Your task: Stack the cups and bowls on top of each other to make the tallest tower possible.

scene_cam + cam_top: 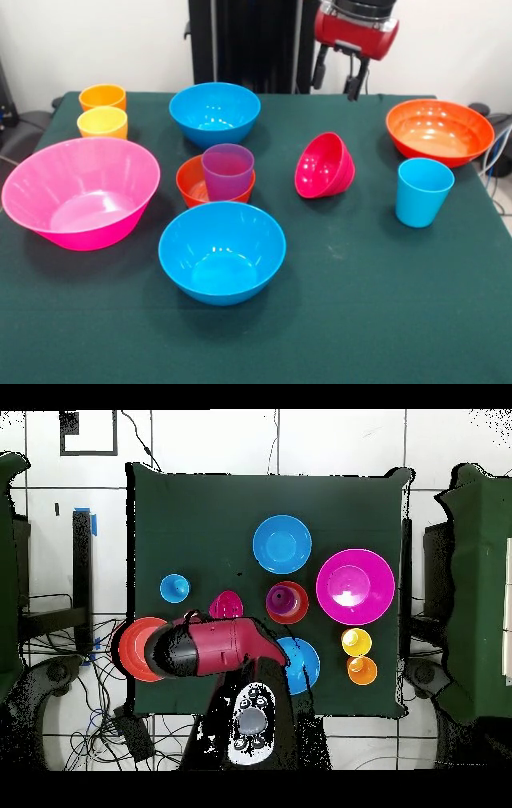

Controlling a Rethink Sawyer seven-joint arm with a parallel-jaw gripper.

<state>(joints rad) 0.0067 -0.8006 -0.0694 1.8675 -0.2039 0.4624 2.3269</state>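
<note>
My gripper hangs open and empty above the table's far edge, left of the wide orange-red bowl. The purple cup stands inside the small orange bowl at mid-table. The magenta-red bowl lies tilted on its side to their right. The light blue cup stands upright at the right. Two blue bowls sit upright, one at the back and one at the front. The large pink bowl is at the left. The orange cup and yellow cup stand behind it.
In the overhead view the red arm covers part of the orange-red bowl and part of one blue bowl. The green cloth covers the table. Cables hang off the right edge.
</note>
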